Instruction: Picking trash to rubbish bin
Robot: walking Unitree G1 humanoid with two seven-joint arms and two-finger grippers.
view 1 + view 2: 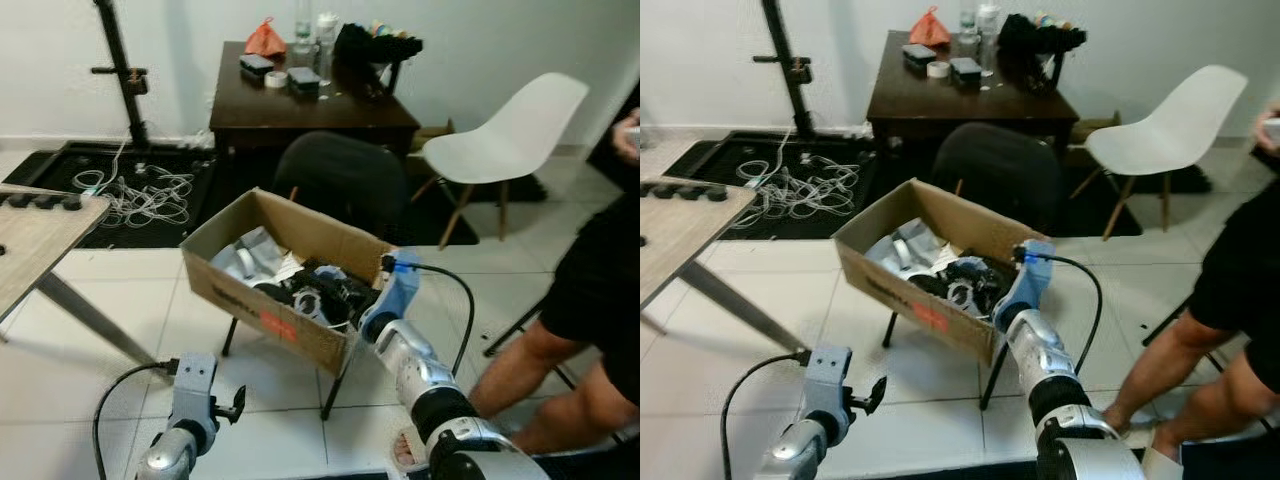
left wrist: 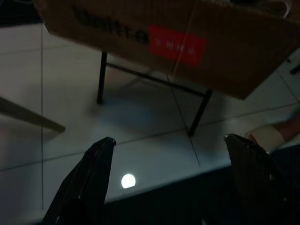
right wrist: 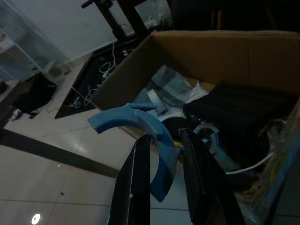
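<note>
open brown cardboard box (image 1: 290,325) on a black-legged stand, bearing a red label (image 2: 177,45) and dark print too blurred to read. right gripper (image 3: 164,154) at the box's near rim, its black fingers pinching a curved blue plastic scrap (image 3: 140,124) above the crumpled grey and black trash (image 1: 300,280) inside. left gripper (image 2: 171,157) low over the white tiled floor (image 1: 120,380), fingers spread wide, holding nothing.

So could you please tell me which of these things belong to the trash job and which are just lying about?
Part of the job:
- blue curved scrap, pinched in the right gripper
- cardboard box serving as the bin, on a stand
- left gripper, open, low over the floor

Just lying about:
- white chair
- dark table
- cables
- person's leg
</note>
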